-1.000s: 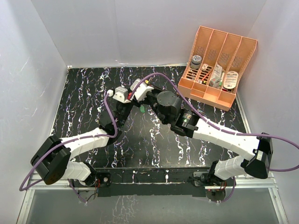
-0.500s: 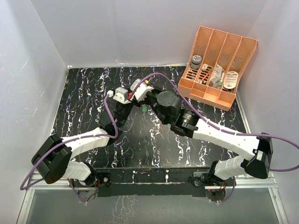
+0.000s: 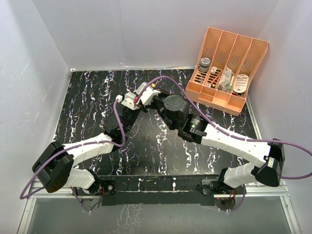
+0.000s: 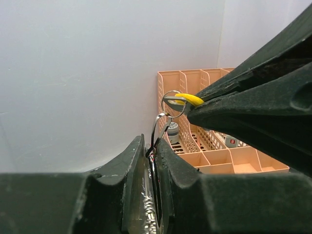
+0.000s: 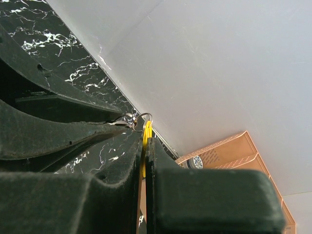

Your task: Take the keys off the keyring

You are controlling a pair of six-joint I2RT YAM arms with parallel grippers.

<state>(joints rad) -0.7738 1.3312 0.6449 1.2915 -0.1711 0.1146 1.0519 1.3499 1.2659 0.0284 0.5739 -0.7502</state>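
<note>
Left wrist: my left gripper (image 4: pixel 152 148) is pinching the keyring (image 4: pixel 155 130), held aloft between both grippers. My right gripper (image 4: pixel 191 107) is clamped on the yellow key (image 4: pixel 190 99).

The keyring (image 4: pixel 156 127) is thin bright silver metal wire; the yellow key (image 4: pixel 194 99) has a glossy plastic head. Left fingers (image 4: pixel 124 170) and right fingers (image 4: pixel 243 112) look matt black, faintly grainy plastic. The bench (image 3: pixel 83 102) is glossy black with white marble veining
</note>
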